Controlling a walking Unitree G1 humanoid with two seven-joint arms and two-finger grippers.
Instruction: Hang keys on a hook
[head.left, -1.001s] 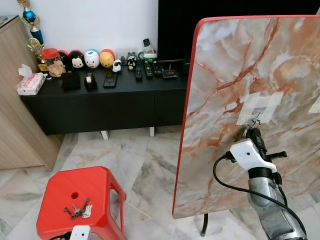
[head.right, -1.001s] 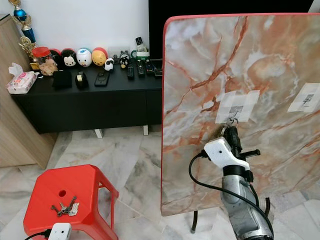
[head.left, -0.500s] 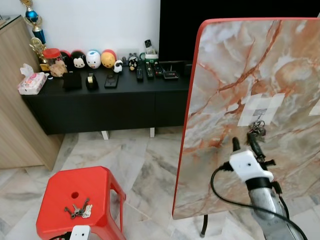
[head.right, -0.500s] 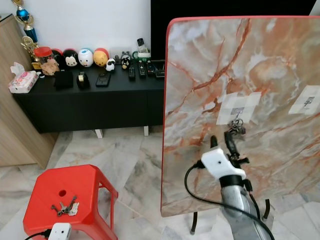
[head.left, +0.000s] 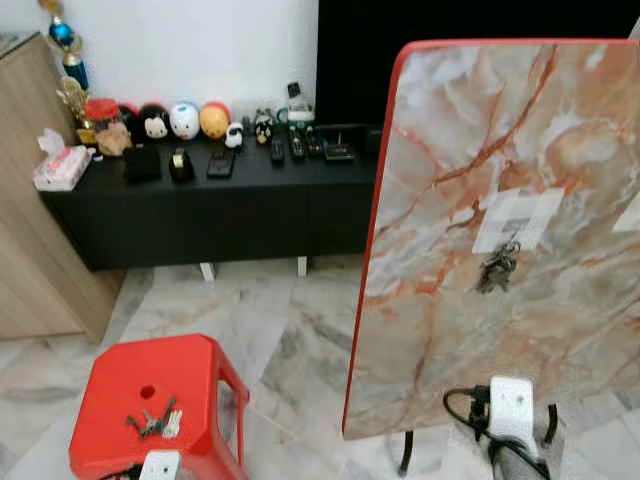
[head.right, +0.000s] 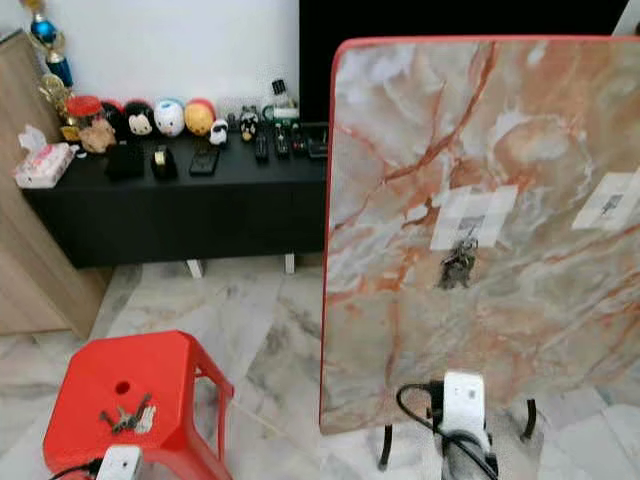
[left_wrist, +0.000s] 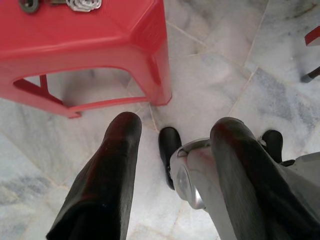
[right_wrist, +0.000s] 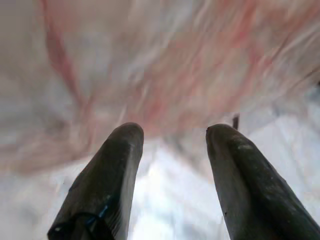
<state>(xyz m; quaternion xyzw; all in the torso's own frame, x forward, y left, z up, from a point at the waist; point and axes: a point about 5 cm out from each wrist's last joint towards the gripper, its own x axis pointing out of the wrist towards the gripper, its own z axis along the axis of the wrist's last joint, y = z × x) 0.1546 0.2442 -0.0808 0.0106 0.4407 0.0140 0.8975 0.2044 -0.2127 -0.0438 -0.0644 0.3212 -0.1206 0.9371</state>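
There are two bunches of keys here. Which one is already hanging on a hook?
The dark bunch of keys on the upright marble board hangs from the taped hook. The other keys lie flat on the red stool.

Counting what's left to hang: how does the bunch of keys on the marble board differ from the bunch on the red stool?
The keys on the board dangle from a taped hook; the keys on the stool lie flat. The hung bunch sits compact and dark; the stool bunch is fanned out, with one pale piece. Neither bunch is touched by a pincer.
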